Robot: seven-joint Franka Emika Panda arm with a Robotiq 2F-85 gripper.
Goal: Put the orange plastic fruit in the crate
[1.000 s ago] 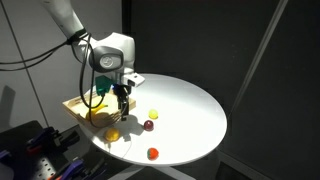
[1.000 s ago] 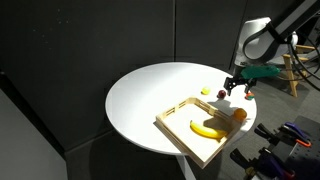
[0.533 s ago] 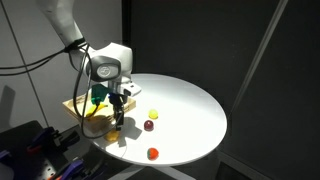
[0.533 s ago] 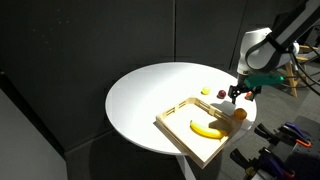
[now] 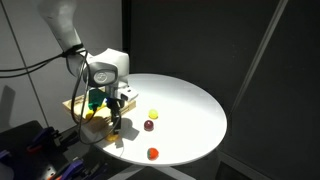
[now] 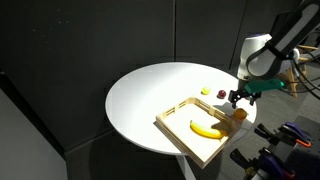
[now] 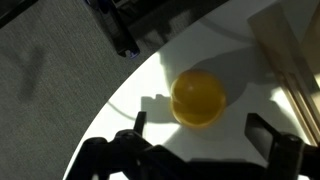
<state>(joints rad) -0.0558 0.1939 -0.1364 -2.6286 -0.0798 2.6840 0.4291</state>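
White table (image 7: 235, 45) bears orange plastic fruit (image 7: 198, 97) beneath spread claw (image 7: 195, 123).

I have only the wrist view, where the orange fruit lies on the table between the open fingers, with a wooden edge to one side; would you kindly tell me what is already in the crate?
Observer: Only a banana lies in the crate.
Operator: Thank you. Are other fruits nearby?
Observer: Three small ones sit elsewhere on the table: a yellow piece, a dark one and an orange-red ball.
Operator: Is the gripper down at the fruit?
Observer: No, the gripper appears to hang just above the orange plastic fruit, which sits outside the crate by its corner.
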